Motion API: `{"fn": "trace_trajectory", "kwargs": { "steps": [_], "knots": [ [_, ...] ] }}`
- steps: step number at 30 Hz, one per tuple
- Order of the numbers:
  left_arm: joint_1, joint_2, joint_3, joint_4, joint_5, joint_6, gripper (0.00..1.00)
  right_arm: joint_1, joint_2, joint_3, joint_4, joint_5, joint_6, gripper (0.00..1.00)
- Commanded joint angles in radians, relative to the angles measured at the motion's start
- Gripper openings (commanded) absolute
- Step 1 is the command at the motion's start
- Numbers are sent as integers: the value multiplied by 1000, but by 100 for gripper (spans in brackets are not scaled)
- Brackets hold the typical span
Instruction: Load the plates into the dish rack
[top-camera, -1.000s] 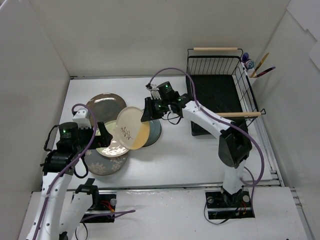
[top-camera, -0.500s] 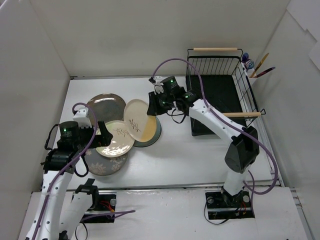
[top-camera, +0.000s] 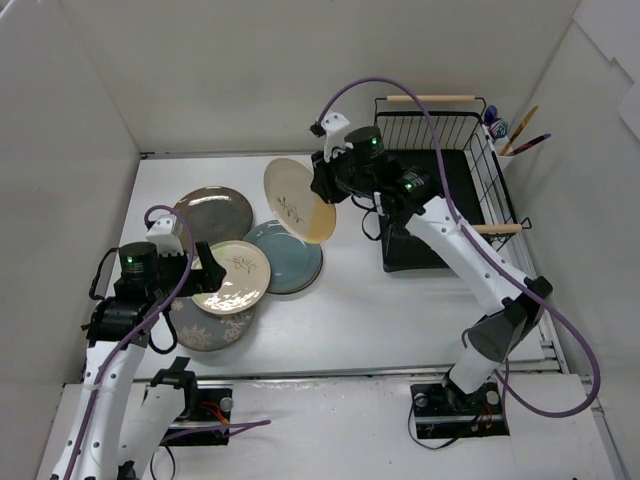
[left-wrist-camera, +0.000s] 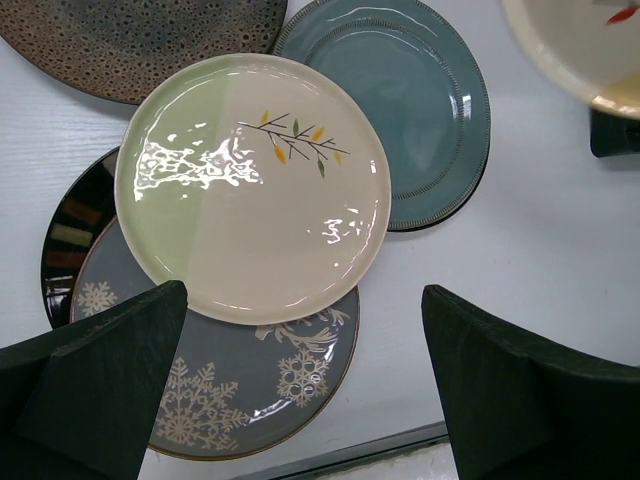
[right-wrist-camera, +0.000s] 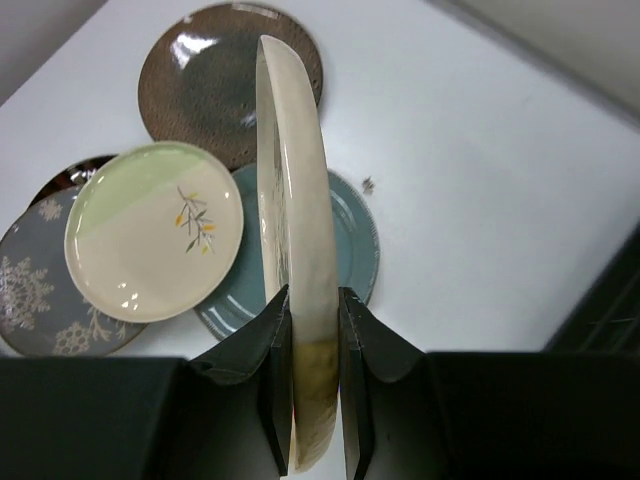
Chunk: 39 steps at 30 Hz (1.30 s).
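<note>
My right gripper (top-camera: 325, 190) is shut on the rim of a cream plate with a leaf motif (top-camera: 298, 199), held tilted in the air left of the black wire dish rack (top-camera: 440, 185). In the right wrist view the plate (right-wrist-camera: 295, 220) stands edge-on between the fingers (right-wrist-camera: 272, 390). On the table lie a brown plate (top-camera: 212, 212), a teal plate (top-camera: 290, 258), a pale green and cream plate (top-camera: 232, 277) and a grey snowflake plate (top-camera: 205, 327). My left gripper (top-camera: 205, 262) is open above these; its view shows the green-cream plate (left-wrist-camera: 250, 190) and the snowflake plate (left-wrist-camera: 250, 385).
A dark-rimmed plate edge (left-wrist-camera: 65, 240) shows under the pile. A utensil cup (top-camera: 508, 135) with utensils hangs on the rack's right side. Two wooden handles (top-camera: 430, 98) cross the rack. White walls enclose the table on three sides.
My right gripper has lifted the cream leaf plate off the pile and carried it up and right toward the rack, turning it more upright. The left arm has not moved.
</note>
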Motion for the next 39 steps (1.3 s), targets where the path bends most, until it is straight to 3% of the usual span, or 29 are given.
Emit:
{"fn": "trace_trajectory", "kwargs": {
  "steps": [1,8,15,29,39],
  "knots": [
    [7,3,26,66,20,-17,99,8,-117,116,163,88,-116,0],
    [7,14,37,73,20,-17,99,15,-167,174,166,376,-318,0],
    [7,25,32,81,23,-19,99,-61,-218,191,167,531,-428,0],
    [7,52,29,112,49,-11,99,-432,-269,139,164,430,-354,0],
    [7,89,-12,155,75,19,99,-628,-275,-9,166,312,-326,0]
  ]
}}
